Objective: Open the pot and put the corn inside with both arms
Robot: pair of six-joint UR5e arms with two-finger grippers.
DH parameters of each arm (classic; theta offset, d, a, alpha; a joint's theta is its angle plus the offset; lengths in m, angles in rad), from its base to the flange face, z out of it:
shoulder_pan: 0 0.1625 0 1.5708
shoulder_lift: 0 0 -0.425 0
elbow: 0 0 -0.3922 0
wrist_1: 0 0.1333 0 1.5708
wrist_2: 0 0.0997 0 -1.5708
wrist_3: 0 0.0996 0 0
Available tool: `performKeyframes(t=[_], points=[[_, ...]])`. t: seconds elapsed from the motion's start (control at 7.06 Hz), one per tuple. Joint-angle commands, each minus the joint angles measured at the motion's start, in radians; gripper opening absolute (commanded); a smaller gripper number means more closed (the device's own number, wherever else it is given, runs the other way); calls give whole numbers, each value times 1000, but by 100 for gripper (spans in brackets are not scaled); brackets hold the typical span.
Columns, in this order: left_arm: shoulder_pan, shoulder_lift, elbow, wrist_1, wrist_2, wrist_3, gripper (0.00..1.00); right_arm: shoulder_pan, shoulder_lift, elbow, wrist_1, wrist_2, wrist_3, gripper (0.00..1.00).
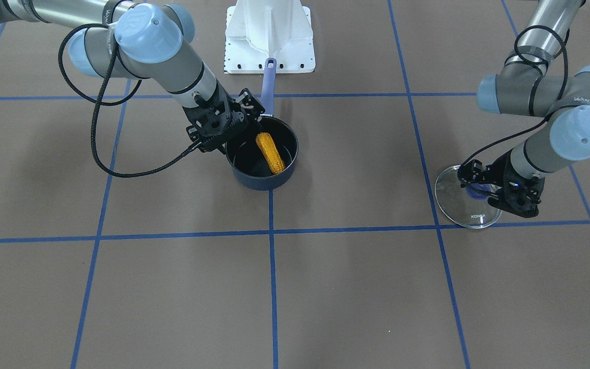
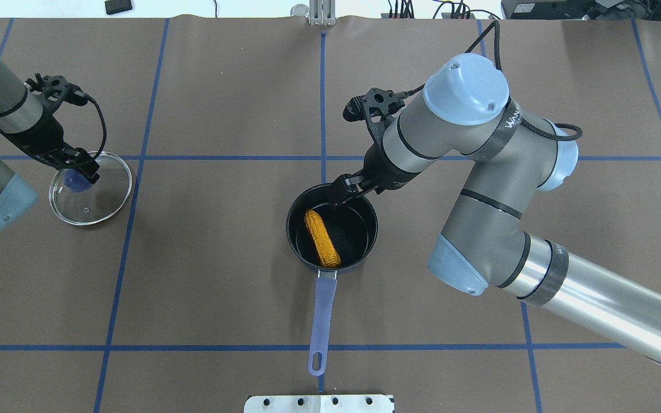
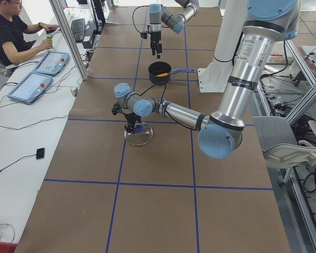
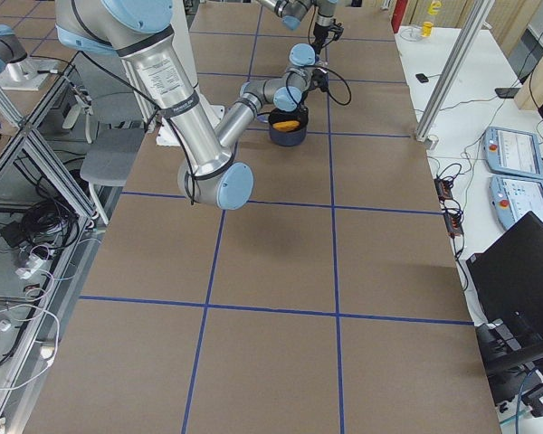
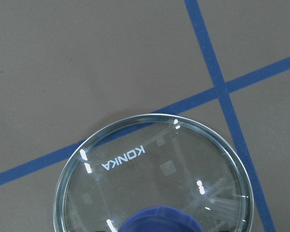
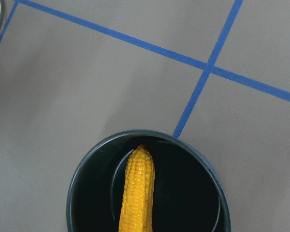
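Corn [image 2: 323,238] lies inside the pot [image 1: 260,181]; lid [image 2: 107,198] lies flat, well off to the side; right gripper [image 2: 339,198] hangs at the pot's rim, jaws seemingly apart and empty; a sideways pull-out could snag the rim and drag the pot; left gripper [image 2: 81,172] straddles the knob [image 2: 74,181], grip unclear; rising clamped would carry the lid off.

A glass lid [image 1: 452,197] lies flat on the taped table [image 1: 351,297].
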Motion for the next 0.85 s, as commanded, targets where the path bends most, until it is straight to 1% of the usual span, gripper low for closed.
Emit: performKeyframes(t=[0.0,0.14,0.42,0.57,0.71], points=[[-2,1,-5,-8,1,1,99,10,0,-6,-1,-1,-2,100],[-17,-4,-15,-6,6,0,99,21,-2,-6,-3,1,-1,100],[-150,-11,-14,-1,1,6,99,97,-35,13,-1,12,1,100],[-209,-2,-16,-4,1,7,99,123,-44,11,-3,15,2,100],[-261,25,-16,2,0,63,99,139,-54,11,-3,15,1,100]])
